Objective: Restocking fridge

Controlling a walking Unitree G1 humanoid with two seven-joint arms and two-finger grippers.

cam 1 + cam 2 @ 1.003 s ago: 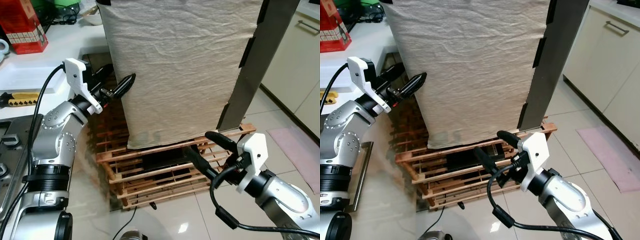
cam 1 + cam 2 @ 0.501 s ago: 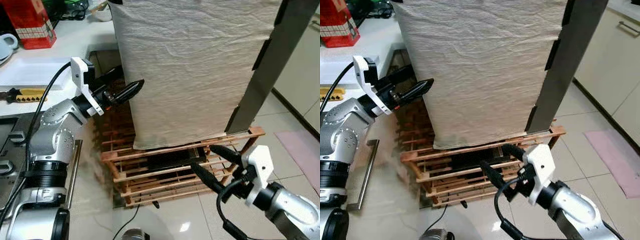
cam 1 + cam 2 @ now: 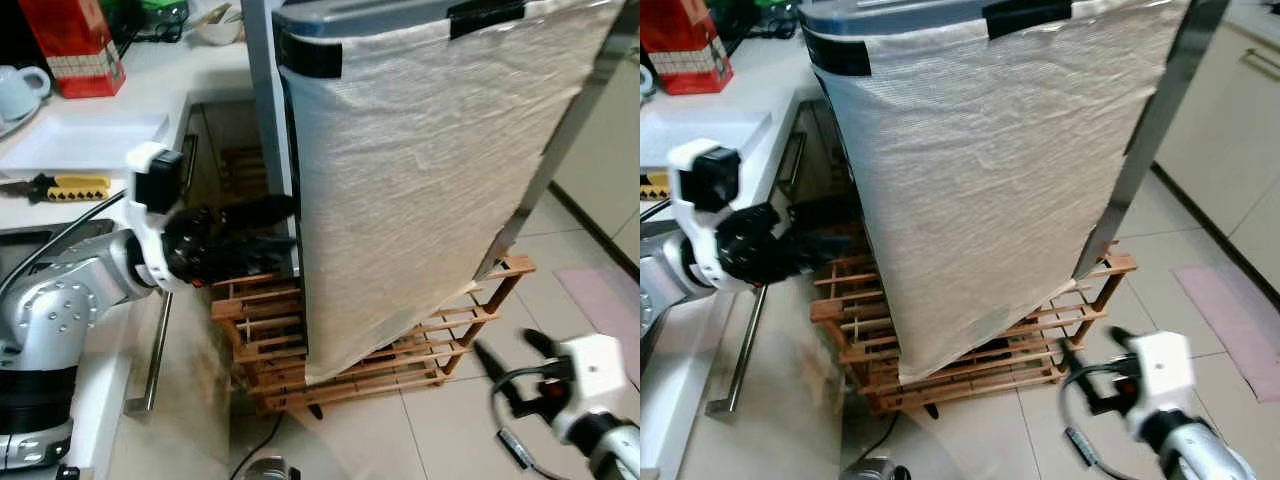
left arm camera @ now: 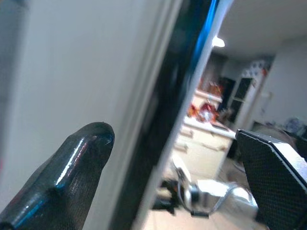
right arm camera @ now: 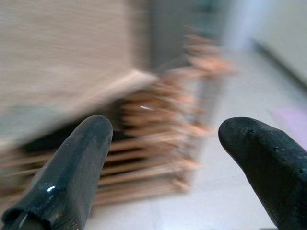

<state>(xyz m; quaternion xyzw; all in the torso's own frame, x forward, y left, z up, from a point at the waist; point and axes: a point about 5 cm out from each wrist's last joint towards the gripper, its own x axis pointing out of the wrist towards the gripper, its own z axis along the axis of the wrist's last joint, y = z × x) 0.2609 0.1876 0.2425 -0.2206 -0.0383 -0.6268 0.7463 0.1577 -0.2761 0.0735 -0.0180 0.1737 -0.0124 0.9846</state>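
A tall fridge [image 3: 430, 170] wrapped in pale woven cloth dominates the scene, its covered door [image 3: 990, 180] standing swung out at an angle, with black tape patches along the top edge and a dark metal strip down its far side. The fridge stands on a wooden slatted pallet [image 3: 400, 345], which rests on a glossy beige tiled floor [image 3: 1040, 430]. A white counter [image 3: 150, 100] runs along the robot's left; near its back edge stands a red carton [image 3: 75, 40], with a pale cup [image 3: 20, 90] beside it, a white tray [image 3: 85, 140] nearer the front edge, and a yellow-handled tool [image 3: 55, 187] at the front edge by the robot's arm. Cream cabinets line the right side of the room, and a pink mat [image 3: 1230, 320] lies on the floor before them. The left gripper [image 3: 262, 232] is raised at the free edge of the door, blurred by motion; in the left wrist view its fingers [image 4: 72, 177] stand apart, with the door's dark edge running between them, and contact cannot be confirmed. The right gripper [image 3: 505, 360] is low over the floor, clear of the pallet's right corner; its fingers [image 5: 72, 167] are spread wide and hold nothing.
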